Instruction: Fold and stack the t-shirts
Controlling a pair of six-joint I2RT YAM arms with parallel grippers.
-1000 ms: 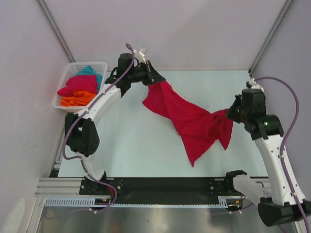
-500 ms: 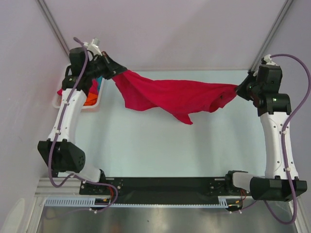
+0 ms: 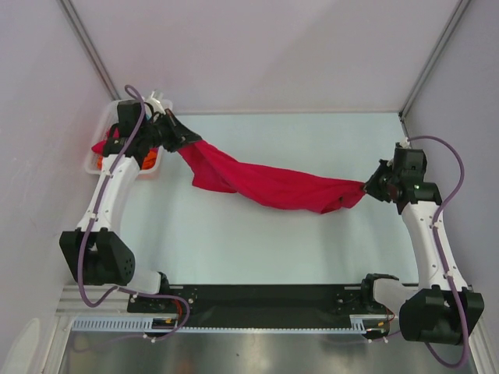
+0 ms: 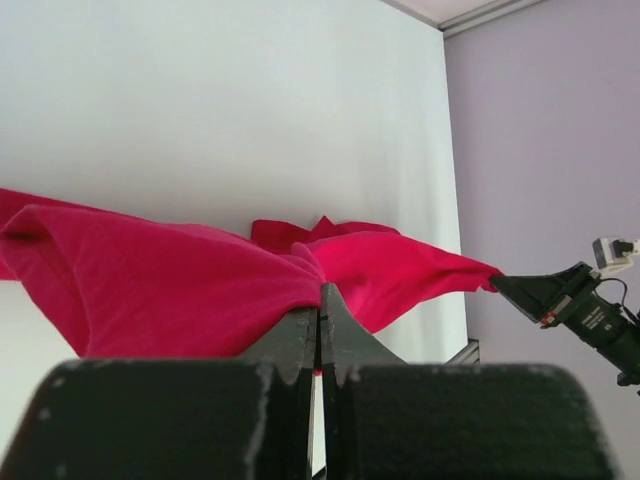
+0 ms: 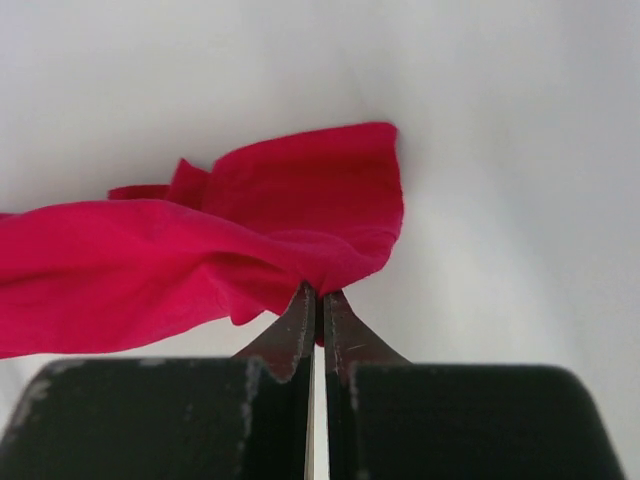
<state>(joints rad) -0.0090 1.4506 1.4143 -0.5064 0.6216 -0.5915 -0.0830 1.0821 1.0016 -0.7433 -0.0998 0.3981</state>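
Over the worktop, strung slack from left to right: crimson-pink t-shirt. Clamped at one end in left gripper, at the other in right gripper.

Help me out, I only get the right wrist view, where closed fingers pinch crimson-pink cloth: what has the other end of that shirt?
Observer: The left gripper, shut on the crimson-pink soft cloth t-shirt near the back left corner of the table.
Operator: Is the shirt lying flat?
Observer: No, the top view shows it strung between the left gripper and the right gripper, sagging in the middle.
Operator: Other shirts around?
Observer: A white plastic mesh basket, partly hidden by the left arm, holds an orange cloth shirt.
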